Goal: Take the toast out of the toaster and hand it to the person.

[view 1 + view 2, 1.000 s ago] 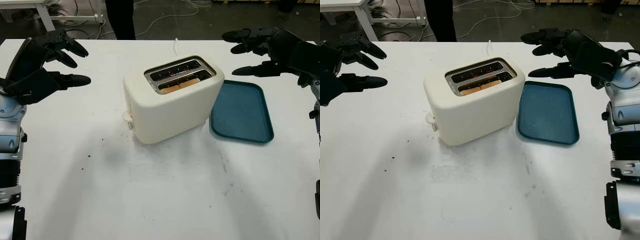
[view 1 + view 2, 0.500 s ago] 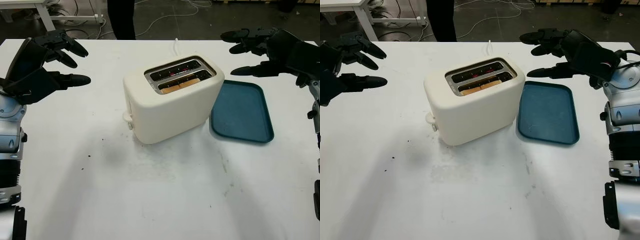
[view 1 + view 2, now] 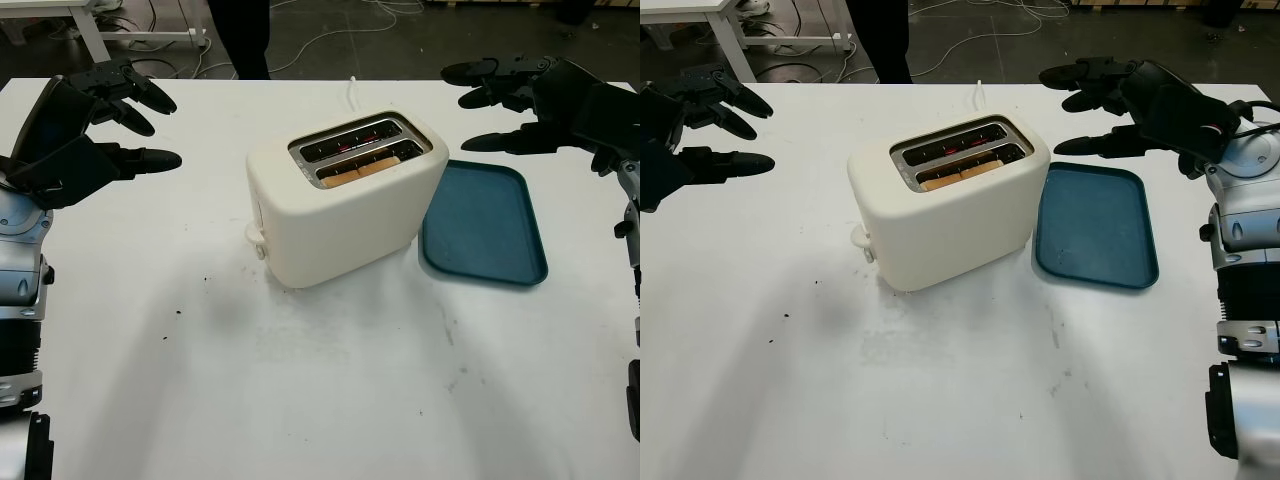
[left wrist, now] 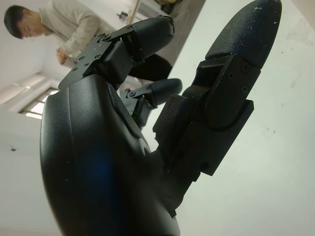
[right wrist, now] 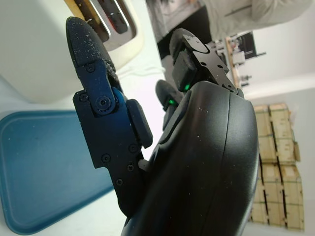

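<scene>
Toast [image 3: 362,170] mostly sunk inside toaster [image 3: 340,215].

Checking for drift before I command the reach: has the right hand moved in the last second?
No. The right hand hovers open above the table beyond the blue tray's far edge, placed against tray and toaster just as before.

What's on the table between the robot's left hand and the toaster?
Nothing: in the left eye view, bare white table lies between the open left hand and the toaster.
</scene>
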You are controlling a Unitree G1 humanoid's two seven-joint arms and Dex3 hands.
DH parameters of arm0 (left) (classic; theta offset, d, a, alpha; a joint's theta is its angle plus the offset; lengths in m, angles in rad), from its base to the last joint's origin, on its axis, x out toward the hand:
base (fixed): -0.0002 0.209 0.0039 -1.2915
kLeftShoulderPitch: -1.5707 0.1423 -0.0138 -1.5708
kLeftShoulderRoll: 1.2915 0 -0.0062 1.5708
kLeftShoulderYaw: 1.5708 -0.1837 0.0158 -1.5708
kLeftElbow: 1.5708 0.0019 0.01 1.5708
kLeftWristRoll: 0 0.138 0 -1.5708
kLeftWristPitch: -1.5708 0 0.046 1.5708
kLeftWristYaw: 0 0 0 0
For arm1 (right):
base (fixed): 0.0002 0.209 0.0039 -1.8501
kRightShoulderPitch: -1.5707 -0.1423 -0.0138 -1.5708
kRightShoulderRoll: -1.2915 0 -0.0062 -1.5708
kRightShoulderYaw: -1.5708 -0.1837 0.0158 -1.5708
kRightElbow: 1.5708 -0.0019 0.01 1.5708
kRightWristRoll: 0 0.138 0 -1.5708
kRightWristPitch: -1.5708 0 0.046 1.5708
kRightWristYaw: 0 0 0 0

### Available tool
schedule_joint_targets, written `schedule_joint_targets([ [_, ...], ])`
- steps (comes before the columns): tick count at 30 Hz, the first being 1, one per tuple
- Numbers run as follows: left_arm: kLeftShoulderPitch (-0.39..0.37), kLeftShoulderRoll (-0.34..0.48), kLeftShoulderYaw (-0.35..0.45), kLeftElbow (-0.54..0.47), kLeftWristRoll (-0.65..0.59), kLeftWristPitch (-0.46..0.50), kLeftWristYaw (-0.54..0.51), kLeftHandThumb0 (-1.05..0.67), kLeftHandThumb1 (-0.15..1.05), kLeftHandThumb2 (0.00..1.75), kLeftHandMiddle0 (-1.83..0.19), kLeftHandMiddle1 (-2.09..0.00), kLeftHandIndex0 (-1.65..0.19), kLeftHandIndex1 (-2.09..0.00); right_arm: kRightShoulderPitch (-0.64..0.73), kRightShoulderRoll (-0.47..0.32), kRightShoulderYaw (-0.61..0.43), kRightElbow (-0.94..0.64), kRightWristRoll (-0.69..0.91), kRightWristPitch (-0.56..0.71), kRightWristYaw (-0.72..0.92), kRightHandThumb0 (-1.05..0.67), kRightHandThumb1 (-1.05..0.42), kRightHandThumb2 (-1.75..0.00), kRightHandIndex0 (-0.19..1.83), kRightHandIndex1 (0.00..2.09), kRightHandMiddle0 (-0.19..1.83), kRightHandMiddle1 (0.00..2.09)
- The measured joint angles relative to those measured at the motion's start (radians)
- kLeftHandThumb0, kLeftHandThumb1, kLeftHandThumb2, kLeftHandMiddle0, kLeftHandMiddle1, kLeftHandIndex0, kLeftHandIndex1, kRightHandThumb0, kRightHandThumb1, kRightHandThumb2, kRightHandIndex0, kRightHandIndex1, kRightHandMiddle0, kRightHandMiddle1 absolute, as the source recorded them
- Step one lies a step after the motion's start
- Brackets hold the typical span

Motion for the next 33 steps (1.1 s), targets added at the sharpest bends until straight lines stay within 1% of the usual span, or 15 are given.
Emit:
schedule_joint_targets([
  [16, 0.0, 0.0, 0.0, 0.0, 0.009, 0.0, 0.004, -1.05, 0.76, 0.01, -0.5, -1.25, -0.51, -1.1, 0.0, 0.003, 0.0, 0.0, 0.0, 0.0, -0.001, -0.77, -0.8, 0.0, 0.0, 0.82, 0.35, 0.09],
  [24, 0.0, 0.0, 0.0, 0.0, 0.01, 0.0, 0.004, -1.05, 0.74, 0.0, -0.49, -1.26, -0.5, -1.11, 0.0, 0.003, 0.0, 0.0, 0.0, 0.0, 0.0, -0.78, -0.8, 0.0, 0.0, 0.82, 0.35, 0.1],
  [29, 0.0, 0.0, 0.0, -0.001, 0.01, 0.0, 0.004, -1.05, 0.74, 0.0, -0.49, -1.26, -0.51, -1.11, 0.0, 0.003, -0.001, 0.0, 0.004, 0.0, 0.001, -0.75, -0.79, 0.0, 0.0, 0.81, 0.34, 0.1],
  [33, 0.0, 0.0, 0.0, -0.008, 0.004, 0.011, 0.004, -1.05, 0.72, 0.0, -0.47, -1.27, -0.5, -1.11, 0.0, 0.004, -0.001, 0.0, 0.005, 0.0, 0.002, -0.78, -0.8, 0.0, 0.0, 0.82, 0.34, 0.11],
])
